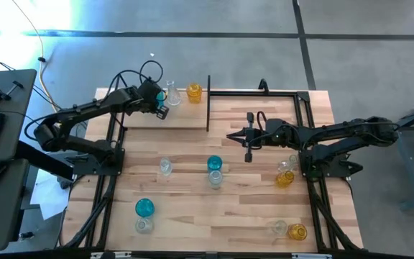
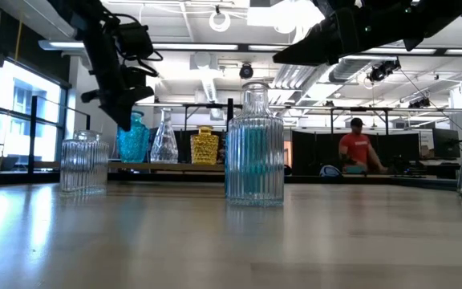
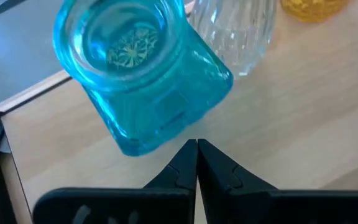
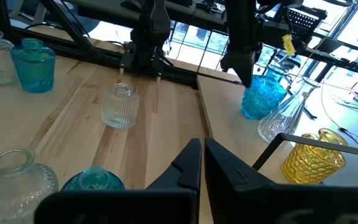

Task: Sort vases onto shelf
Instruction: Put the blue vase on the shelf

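The shelf (image 1: pixel 182 120) is a light plank at the table's far left. Three vases stand on it by their bases: a blue one (image 3: pixel 142 81), a clear one (image 1: pixel 171 93) and an amber one (image 1: pixel 194 92). My left gripper (image 3: pixel 197 144) is shut and slants down beside the blue vase, on its near side; in the high view it covers that vase. My right gripper (image 1: pixel 228 135) is shut and hangs roughly level above the table's middle, holding nothing. Several more vases stand on the tabletop. My left gripper's shut fingertips (image 4: pixel 246 79) stand close against the blue vase's side (image 3: pixel 185 124), coming from above at a slant. I cannot tell whether they touch it. The vase stands upright on the shelf.
On the tabletop stand a clear vase (image 1: pixel 165 167), a blue (image 1: pixel 214 164) and clear pair at centre, a blue (image 1: pixel 144 208) and clear pair near left, an amber (image 1: pixel 284 178) and clear pair right, and another such pair near right (image 1: pixel 297 232). A black post (image 1: pixel 208 101) ends the shelf.
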